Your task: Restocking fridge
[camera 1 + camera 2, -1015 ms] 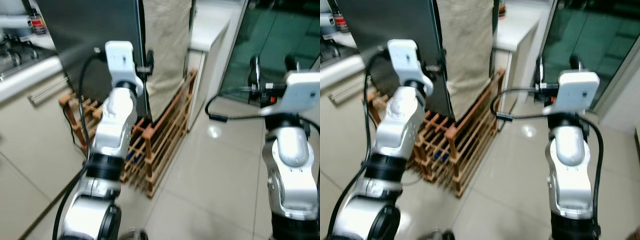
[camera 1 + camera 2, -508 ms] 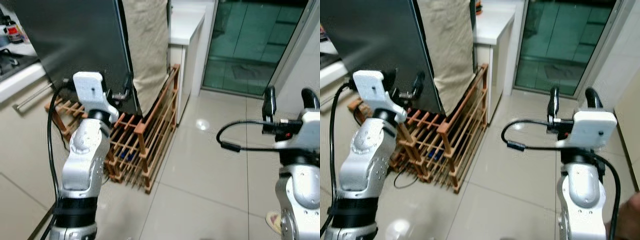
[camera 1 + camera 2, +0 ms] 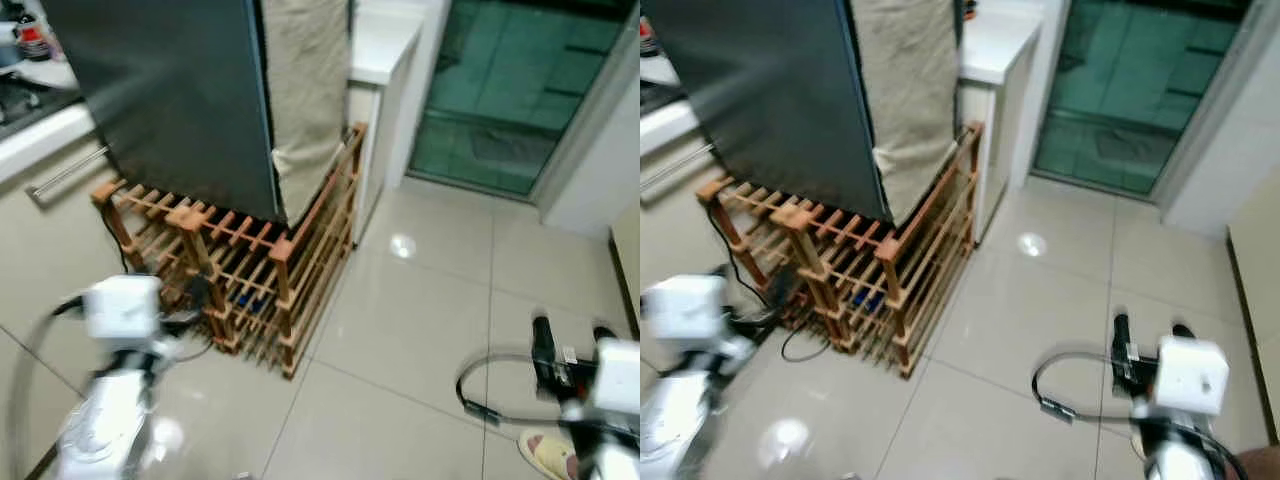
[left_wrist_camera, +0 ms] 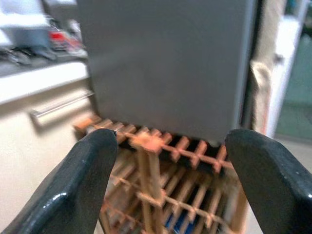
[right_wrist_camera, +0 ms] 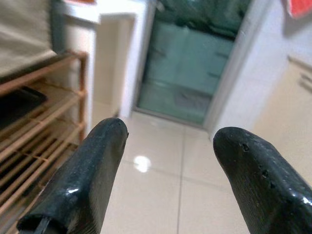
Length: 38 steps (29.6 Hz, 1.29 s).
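Glossy pale floor tiles (image 3: 420, 330) ran out to the dark grey fridge (image 3: 170, 95) at far left on top of the wooden slatted rack (image 3: 245, 270), and both the left gripper (image 4: 170, 170) and right gripper (image 5: 165, 170) hung low, wide apart and empty, seemingly because nothing was picked up yet.

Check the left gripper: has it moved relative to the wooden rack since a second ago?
Yes. The left gripper has dropped: earlier it was raised against the dark fridge door above the wooden rack; now it sits low, in front of the rack's lower rungs.
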Available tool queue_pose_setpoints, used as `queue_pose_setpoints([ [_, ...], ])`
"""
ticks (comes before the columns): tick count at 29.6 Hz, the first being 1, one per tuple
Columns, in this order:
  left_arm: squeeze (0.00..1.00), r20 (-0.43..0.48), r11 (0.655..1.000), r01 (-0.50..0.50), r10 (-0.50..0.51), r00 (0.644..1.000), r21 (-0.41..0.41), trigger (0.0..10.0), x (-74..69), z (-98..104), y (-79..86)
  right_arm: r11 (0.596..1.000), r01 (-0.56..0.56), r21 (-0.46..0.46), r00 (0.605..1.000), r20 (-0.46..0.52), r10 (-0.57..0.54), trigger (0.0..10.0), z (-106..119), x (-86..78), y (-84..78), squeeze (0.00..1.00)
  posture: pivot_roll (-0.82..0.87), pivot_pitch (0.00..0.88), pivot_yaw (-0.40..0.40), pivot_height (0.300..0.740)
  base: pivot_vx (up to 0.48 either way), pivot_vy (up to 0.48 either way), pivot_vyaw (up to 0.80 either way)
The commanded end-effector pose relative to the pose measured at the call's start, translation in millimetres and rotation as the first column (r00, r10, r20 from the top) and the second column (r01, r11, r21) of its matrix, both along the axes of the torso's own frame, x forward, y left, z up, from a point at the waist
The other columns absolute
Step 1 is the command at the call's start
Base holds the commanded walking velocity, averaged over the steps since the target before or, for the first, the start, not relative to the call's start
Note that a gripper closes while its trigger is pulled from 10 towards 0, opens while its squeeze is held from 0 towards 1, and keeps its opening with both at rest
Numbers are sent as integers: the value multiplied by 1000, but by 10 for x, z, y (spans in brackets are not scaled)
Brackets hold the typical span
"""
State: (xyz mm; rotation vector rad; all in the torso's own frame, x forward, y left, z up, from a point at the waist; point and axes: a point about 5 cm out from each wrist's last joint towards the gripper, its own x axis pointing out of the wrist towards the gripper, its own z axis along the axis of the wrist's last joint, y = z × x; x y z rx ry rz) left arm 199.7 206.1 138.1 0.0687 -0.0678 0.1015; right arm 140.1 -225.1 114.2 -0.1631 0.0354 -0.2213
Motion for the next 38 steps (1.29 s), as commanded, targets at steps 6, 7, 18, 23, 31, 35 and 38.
queue_pose_setpoints([
  [6,0,83,999,49,-48,995,-4,10000,121,231,-239,994,-105,-42,989,103,109,10000,108,47,269,0,-95,0,-38,740,66,0,0],
  [7,0,103,998,69,-67,992,-13,10000,120,279,-274,994,-103,-41,989,101,106,10000,104,22,285,0,-95,0,-38,740,394,0,0],
  [18,0,58,987,156,-154,986,-35,10000,215,251,-431,995,-86,-41,989,119,91,10000,86,6,480,0,-131,0,-22,740,480,0,0],
  [23,0,54,988,146,-144,988,-43,10000,252,238,-433,991,-131,-36,986,98,134,10000,49,3,591,0,-131,0,-32,740,480,0,0],
  [31,0,84,986,162,-158,984,-38,10000,288,288,-488,989,-141,-43,984,101,145,10000,41,8,639,0,-128,0,-40,740,473,0,0],
  [35,0,89,983,180,-176,980,-30,10000,291,294,-515,989,-141,-47,984,106,145,10000,57,18,615,0,-126,0,-39,740,431,0,0],
  [38,0,96,978,206,-203,974,-25,10000,296,303,-549,989,-141,-49,983,108,146,10000,60,24,599,0,-128,0,-40,740,429,0,0],
])
